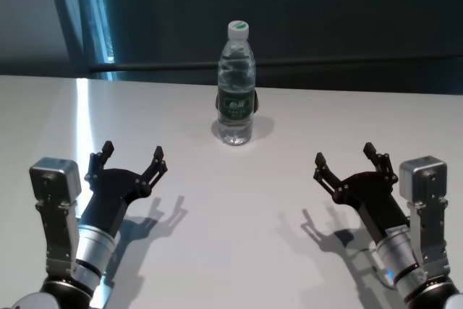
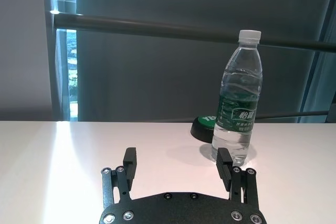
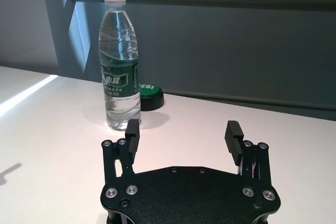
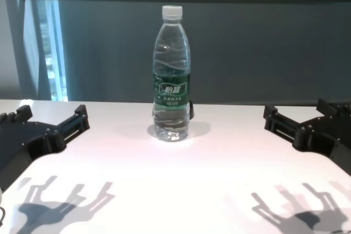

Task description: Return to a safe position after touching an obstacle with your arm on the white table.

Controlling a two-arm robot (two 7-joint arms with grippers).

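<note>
Obstacle: a clear water bottle [image 1: 236,85] with a white cap and dark green label stands upright on the white table [image 1: 239,229], ahead of both grippers and between their lines of reach, well apart from each.
Left gripper [image 1: 132,161]: hovers low over the near left part of the table, fingers spread wide and holding nothing; in the left wrist view the bottle [image 2: 237,98] rises just beyond one fingertip [image 2: 223,163], without contact.
Right gripper [image 1: 352,162]: hovers low over the near right part of the table, fingers likewise spread wide and empty; the bottle [image 3: 119,61] stands beyond its fingertips.
Green disc [image 3: 148,96]: a low, dark, round object with a green top lies on the table just behind the bottle, on the side away from the grippers.
Shadows: both grippers cast finger-shaped shadows on the table beneath them.
</note>
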